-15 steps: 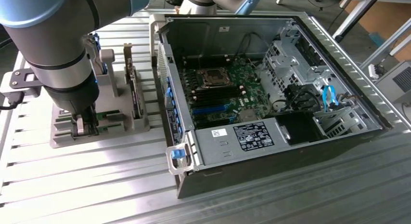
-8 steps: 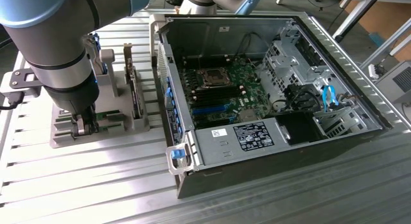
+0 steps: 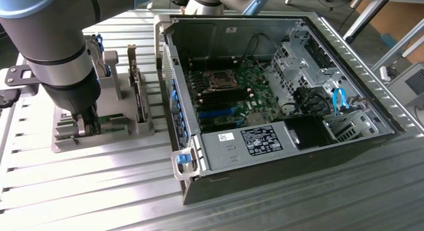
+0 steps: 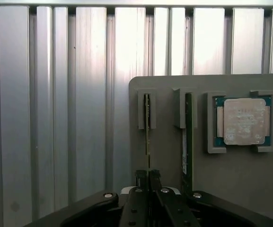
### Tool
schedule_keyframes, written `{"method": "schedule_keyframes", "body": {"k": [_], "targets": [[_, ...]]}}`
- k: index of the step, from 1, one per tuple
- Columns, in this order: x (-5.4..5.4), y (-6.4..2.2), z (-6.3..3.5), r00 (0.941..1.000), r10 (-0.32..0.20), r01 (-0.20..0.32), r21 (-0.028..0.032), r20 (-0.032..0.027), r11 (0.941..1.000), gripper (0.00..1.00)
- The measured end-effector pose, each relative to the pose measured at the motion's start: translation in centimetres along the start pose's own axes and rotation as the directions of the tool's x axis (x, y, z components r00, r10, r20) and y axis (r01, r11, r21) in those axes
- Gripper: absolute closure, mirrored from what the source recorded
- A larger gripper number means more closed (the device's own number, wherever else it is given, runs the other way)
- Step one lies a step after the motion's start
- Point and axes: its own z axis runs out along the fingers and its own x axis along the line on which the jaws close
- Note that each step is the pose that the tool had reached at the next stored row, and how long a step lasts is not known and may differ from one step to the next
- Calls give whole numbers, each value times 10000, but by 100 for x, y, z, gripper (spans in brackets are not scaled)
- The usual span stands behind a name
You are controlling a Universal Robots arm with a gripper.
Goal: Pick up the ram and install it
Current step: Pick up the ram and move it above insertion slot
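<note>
The tool (image 4: 149, 176) is pinching the ram (image 4: 147, 124), which stands on edge in its slot of the grey holder (image 4: 235, 179) on the slatted metal table (image 4: 56, 118). A second green stick (image 4: 188, 137) stands just beside it, and a processor (image 4: 243, 121) sits past that. An open computer case (image 3: 232, 146) lies at the exterior view's right.

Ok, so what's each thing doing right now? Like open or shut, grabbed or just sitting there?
ram: on edge in its slot in the gray holder, pinched by the gripper.
gripper: shut on the ram.
second green stick: on edge in the next slot, not touched.
processor chip: lying flat in its recess in the holder.
computer case: open, lying on its side.
</note>
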Motion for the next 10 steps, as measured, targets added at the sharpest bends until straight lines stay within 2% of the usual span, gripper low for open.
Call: {"method": "schedule_keyframes", "body": {"k": [3,4,5,10], "targets": [[2,2,-127,10000,0,0,0,0,10000,87],[4,3,-219,10000,0,0,1,0,10000,87],[5,3,-269,10000,0,0,1,1,10000,87],[9,6,-468,10000,1,-1,0,0,10000,87]]}}
